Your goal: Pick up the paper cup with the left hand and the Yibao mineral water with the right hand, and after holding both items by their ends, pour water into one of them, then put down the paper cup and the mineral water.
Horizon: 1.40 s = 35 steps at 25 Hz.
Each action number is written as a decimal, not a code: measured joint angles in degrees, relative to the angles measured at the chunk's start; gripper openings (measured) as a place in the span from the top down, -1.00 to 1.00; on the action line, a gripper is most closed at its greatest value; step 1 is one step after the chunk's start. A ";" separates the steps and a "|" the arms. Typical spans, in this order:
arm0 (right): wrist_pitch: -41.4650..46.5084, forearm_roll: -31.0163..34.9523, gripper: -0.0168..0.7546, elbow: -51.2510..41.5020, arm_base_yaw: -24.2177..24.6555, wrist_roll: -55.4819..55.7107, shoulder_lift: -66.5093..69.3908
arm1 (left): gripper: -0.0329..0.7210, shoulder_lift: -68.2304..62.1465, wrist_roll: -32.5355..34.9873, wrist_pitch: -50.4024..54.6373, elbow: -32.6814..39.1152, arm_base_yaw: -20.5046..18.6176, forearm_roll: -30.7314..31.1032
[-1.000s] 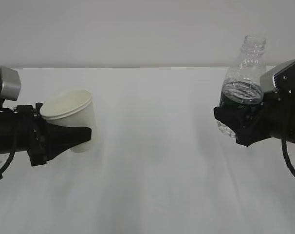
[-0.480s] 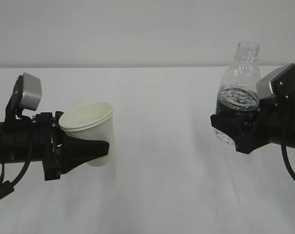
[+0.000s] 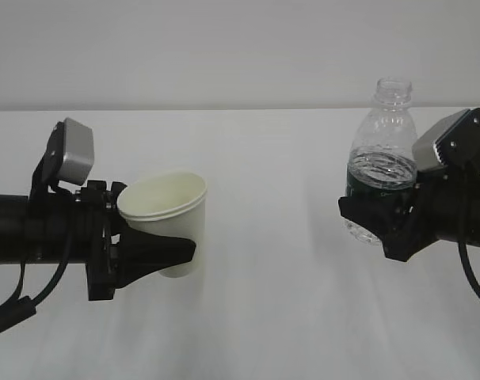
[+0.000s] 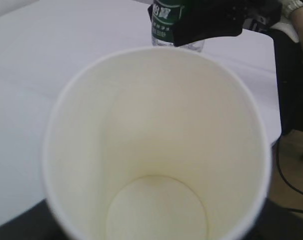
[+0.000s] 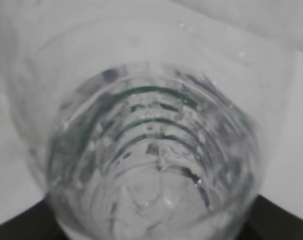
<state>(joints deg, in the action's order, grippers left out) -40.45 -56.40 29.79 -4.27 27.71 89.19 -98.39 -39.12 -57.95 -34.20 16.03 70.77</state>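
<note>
**Cup and bottle both held above the bench**

In the left wrist view the paper cup (image 4: 156, 145) filled almost the whole picture, so the left hand gripping it showed there only as dark shapes at the bottom corners; its rim ran off the lower edge. In the right wrist view the Yibao mineral water (image 5: 151, 155) was a blurred mass of clear ribs and green streaks, and the fingers of the right hand showed only as dark corners at the bottom. Both arms were cut off at the sides of the exterior view.

There was one cup, one bottle and two hands.

The left hand (image 3: 157, 253) reached in level from the left, clamped on the lower part of the cup (image 3: 167, 218), which leaned with its open mouth up and slightly toward the camera, clear of the white bench (image 3: 264, 317). The right hand (image 3: 379, 218) reached in from the right, clamped on the bottle (image 3: 382, 170) at its green label band. The bottle stood nearly upright, uncapped, partly filled with water, well apart from the cup and also off the bench.
</note>
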 joint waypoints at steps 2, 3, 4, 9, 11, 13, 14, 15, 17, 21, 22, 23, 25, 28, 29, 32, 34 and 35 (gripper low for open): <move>0.10 -0.45 -0.17 0.00 0.00 0.13 0.00 | -0.28 0.00 -0.23 0.99 -1.62 1.05 1.05; 0.07 -0.68 -0.17 0.00 0.00 0.13 0.00 | -0.28 0.00 -0.34 1.84 -2.35 1.73 1.45; 0.07 -0.68 -0.17 0.00 0.00 0.20 0.00 | -0.28 0.00 -0.34 2.53 -2.79 2.40 1.85; 2.64 -2.66 -0.17 0.81 0.00 0.96 -1.36 | -0.28 0.00 -0.34 4.98 -4.97 3.92 2.73; 3.72 -4.37 -0.17 2.04 0.00 2.64 -1.70 | -0.28 0.00 -0.34 5.08 -5.34 4.02 2.86; 4.59 -6.79 -0.17 3.14 0.00 4.21 -1.96 | -0.28 0.00 -0.34 5.47 -5.69 4.15 2.99; 5.04 -8.34 -0.17 3.76 0.00 5.27 -2.07 | -0.28 0.00 -0.34 5.79 -5.69 4.50 3.10; 5.45 -9.76 -0.17 4.16 0.00 6.55 -2.07 | -0.28 0.00 -0.34 5.93 -5.69 4.77 3.10; 6.11 -13.07 -0.17 5.27 0.00 9.13 -2.07 | -0.28 0.00 -0.34 6.31 -5.69 5.42 3.13; 6.22 -18.10 -0.17 6.74 0.00 13.13 -2.07 | -0.28 0.00 -0.34 6.43 -5.72 6.87 3.24; 6.22 -19.12 -0.17 7.11 0.00 14.09 -2.07 | -0.28 0.00 -0.34 6.53 -5.72 7.22 3.26; 6.22 -20.27 -0.17 7.35 0.00 14.77 -2.07 | -0.28 0.00 -0.34 6.53 -5.72 7.58 3.26; 6.22 -22.40 -0.17 7.86 0.00 16.37 -2.07 | -0.28 0.00 -0.34 6.65 -5.72 8.17 3.26; 6.22 -26.79 -0.17 9.14 0.00 19.38 -2.07 | -0.28 0.00 -0.34 6.78 -5.72 8.77 3.14; 6.22 -28.48 -0.17 9.68 0.00 20.51 -2.07 | -0.28 0.00 -0.34 6.78 -5.72 8.89 3.02; 6.22 -33.12 -0.17 11.58 0.00 23.85 -2.07 | -0.28 0.00 -0.34 6.91 -5.72 8.89 3.01; 6.22 -36.29 -0.17 12.53 0.00 25.63 -2.07 | -0.28 0.00 -0.34 6.91 -5.72 8.89 2.90; 6.22 -37.72 -0.17 13.04 0.00 26.43 -2.07 | -0.28 0.00 -0.34 6.91 -5.72 8.89 2.79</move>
<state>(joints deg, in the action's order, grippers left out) -34.24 -94.12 42.84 -4.27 54.15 87.13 -98.39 -39.46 -51.04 -39.91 24.92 73.56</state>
